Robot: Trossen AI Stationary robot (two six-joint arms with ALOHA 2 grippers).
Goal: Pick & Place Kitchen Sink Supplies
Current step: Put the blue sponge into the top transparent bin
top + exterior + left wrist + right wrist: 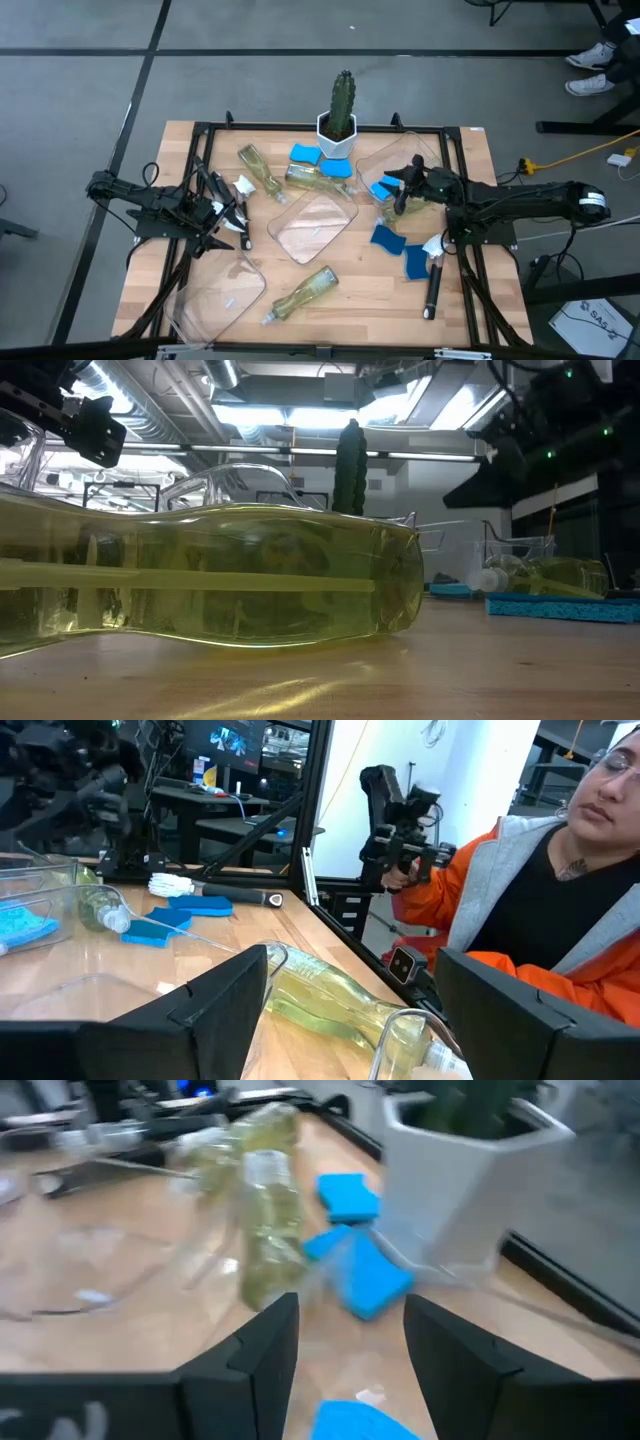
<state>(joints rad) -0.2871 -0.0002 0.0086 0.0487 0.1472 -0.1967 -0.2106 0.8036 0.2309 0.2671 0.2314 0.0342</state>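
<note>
Several clear bottles of yellow-green liquid lie on their sides: two by the cactus (258, 165) (305, 176), one near the front edge (305, 292), one under my right arm (412, 207). Blue sponges lie flat by the pot (305, 153) (338, 168), in the far-right tray (380, 188) and at right (385, 238) (415, 262). A black-handled brush (432, 288) lies at the right. My left gripper (235, 228) hangs open at the table's left. My right gripper (345, 1350) is open above the tray's sponge (350, 1422), holding nothing.
A cactus in a white pot (340, 118) stands at the far middle. Clear trays lie at centre (312, 225), near left (215, 295) and far right (405, 155). A black frame (200, 140) rims the table. A person in an orange jacket (500, 910) sits beyond the near edge.
</note>
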